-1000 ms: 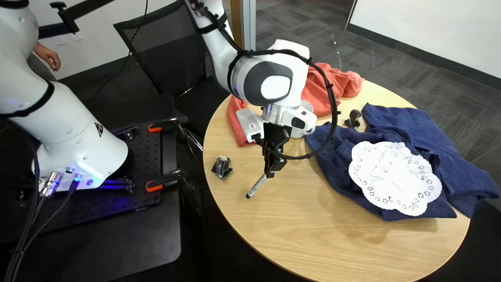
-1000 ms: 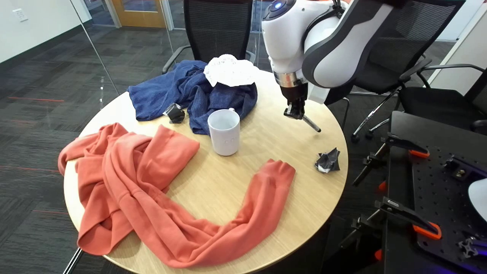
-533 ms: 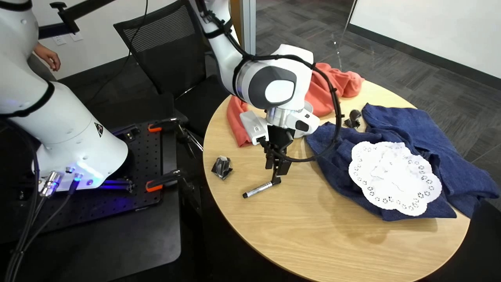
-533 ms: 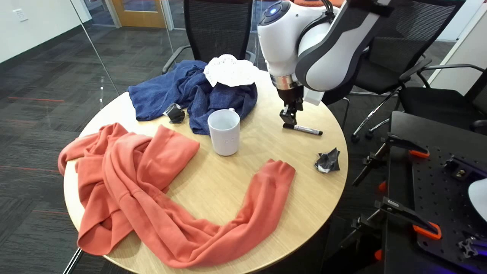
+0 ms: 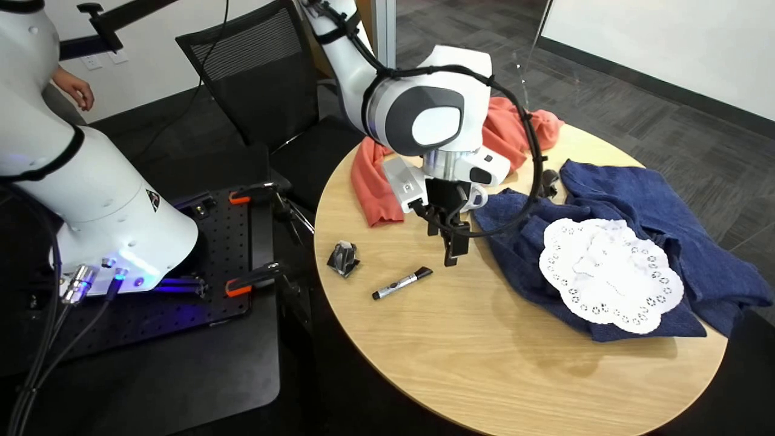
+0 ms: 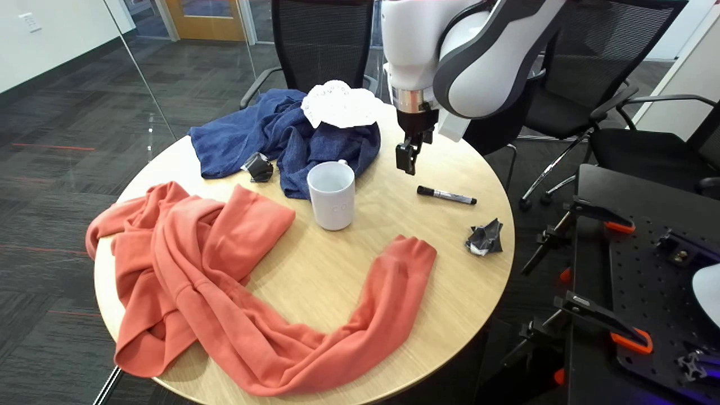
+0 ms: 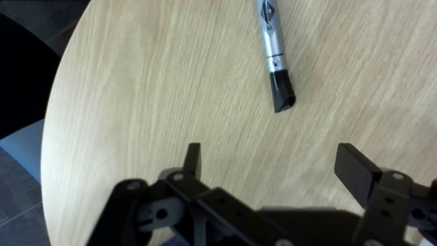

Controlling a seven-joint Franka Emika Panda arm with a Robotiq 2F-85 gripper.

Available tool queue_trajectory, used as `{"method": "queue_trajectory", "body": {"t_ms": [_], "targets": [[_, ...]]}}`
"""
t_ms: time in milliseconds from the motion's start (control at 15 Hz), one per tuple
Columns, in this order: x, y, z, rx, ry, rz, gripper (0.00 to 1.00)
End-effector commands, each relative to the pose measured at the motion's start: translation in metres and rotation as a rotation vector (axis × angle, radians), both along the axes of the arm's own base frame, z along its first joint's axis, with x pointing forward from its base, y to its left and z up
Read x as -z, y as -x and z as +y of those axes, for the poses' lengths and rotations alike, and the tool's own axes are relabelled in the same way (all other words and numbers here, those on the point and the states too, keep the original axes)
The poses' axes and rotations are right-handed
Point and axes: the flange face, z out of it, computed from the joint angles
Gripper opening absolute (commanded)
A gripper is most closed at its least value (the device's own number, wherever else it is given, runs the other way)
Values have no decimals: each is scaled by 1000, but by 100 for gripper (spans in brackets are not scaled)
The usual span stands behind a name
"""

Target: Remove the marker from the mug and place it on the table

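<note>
In an exterior view, at the left, a coral-orange soft cloth (image 6: pixel 236 332) sprawls over the round, light tan wooden table (image 6: pixel 304 275), one long strip curving along the near side. Farther back lies a bunched dark blue cloth (image 6: pixel 281 126), with a small chunky black object (image 6: pixel 259 167) just beside its edge and a white, scalloped lacy doily (image 6: pixel 340 107) on top. In front of the blue cloth stands a white cylindrical mug (image 6: pixel 332 199), upright; whether the two touch cannot be told.

Next to the right, the black two-fingered gripper (image 7: pixel 269 165) hangs above the table. In the wrist view its jaws stand wide apart, tabletop showing between them and nothing in their grasp. Below and to the right, the slim silver marker with black ends (image 6: pixel 446 195) lies flat on the table, outside the mug and well apart from it; in the wrist view one black end points toward the jaws. Farther right, near the table's edge, sits a crumpled black object with a whitish patch (image 6: pixel 485 238). At far right, a black stand (image 6: pixel 593 264) carries orange-tipped clamps (image 6: pixel 599 215).
</note>
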Motion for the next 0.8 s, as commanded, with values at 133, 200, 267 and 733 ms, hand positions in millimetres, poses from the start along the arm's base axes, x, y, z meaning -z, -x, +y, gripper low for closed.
{"method": "queue_trajectory", "body": {"t_ms": [133,200,267,733], "targets": [[-54,6,10,-67,-52,-117,100],[-60,7,11,-78,-56,-128,100],[-64,8,13,-83,-60,-138,100],[-68,5,18,-80,-55,-139,100]]}}
